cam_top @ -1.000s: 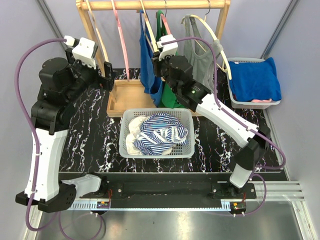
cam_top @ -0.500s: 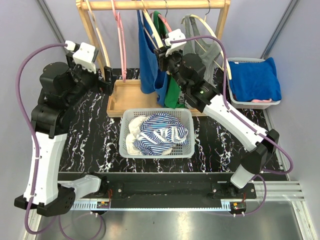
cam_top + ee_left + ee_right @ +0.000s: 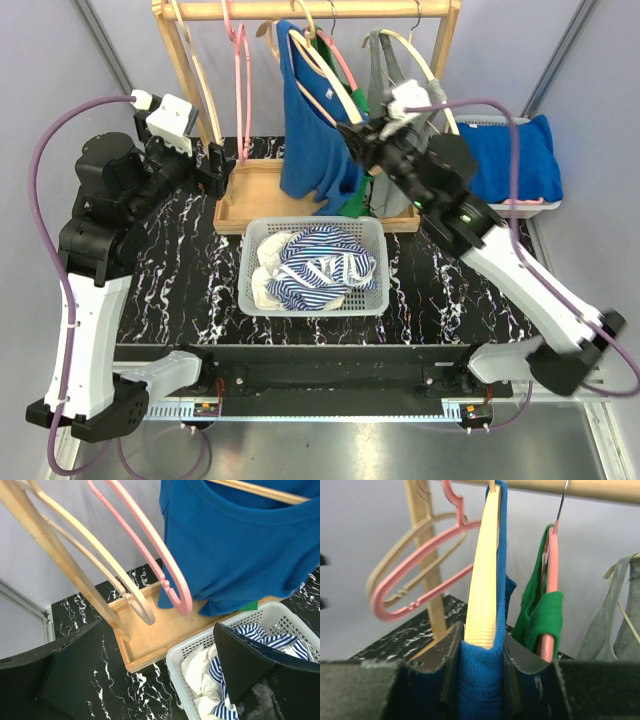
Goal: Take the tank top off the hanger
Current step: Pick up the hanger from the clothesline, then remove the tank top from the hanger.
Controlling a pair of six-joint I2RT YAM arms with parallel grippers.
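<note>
we see the blue tank top (image 3: 308, 140) hanging on its wooden hanger (image 3: 322, 68), which is hooked on the rail (image 3: 300, 10) of the wooden rack, between a bare pink hanger (image 3: 240, 90) and a green garment (image 3: 352, 203). the right gripper (image 3: 481, 652) is closed narrow on the lower end of this hanger's arm, where the blue cloth wraps the wood and sits between the two fingers. the hanger stands tilted. the left gripper (image 3: 214, 165) hangs near the left post of the rack - its jaws are wide apart and hold nothing. below the tank top, a white basket (image 3: 248, 280) on the black marble table (image 3: 180, 290) holds a striped cloth (image 3: 320, 262).
</note>
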